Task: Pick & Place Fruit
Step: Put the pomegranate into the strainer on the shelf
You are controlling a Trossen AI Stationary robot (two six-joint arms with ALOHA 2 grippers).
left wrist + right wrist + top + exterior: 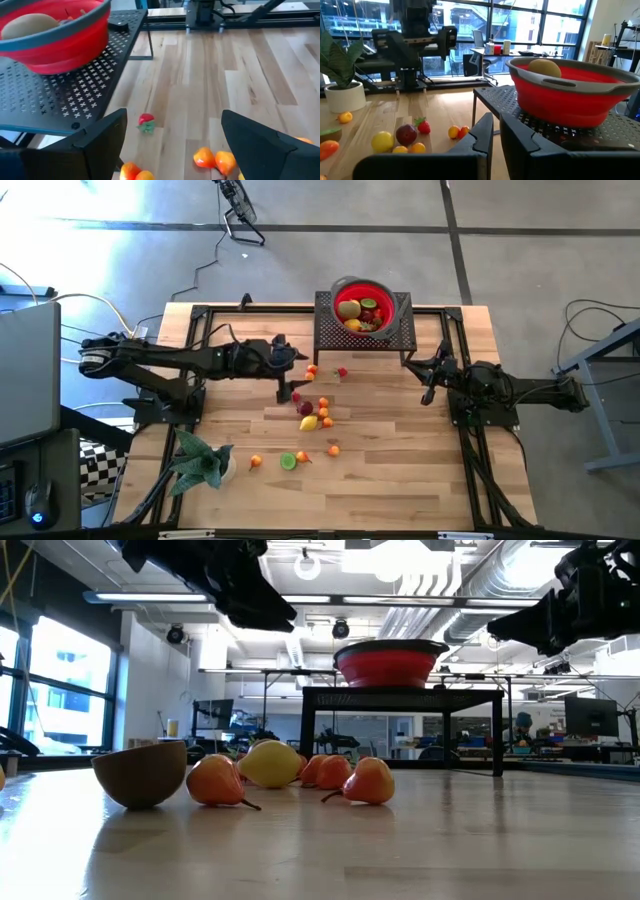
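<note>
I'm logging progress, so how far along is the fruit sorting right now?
Partly done: several fruits already sit in the red bowl on the black stand. Nothing is in hand; the left gripper is open and empty, the right gripper shut. About a dozen loose fruits are left on the table.

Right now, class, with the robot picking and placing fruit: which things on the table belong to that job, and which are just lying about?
Belong to the job:
- loose fruit
- red bowl with fruit in it
- black stand under the bowl
- left gripper, open above the fruit

Just lying about:
- potted plant
- right gripper, shut, waiting beside the stand
</note>
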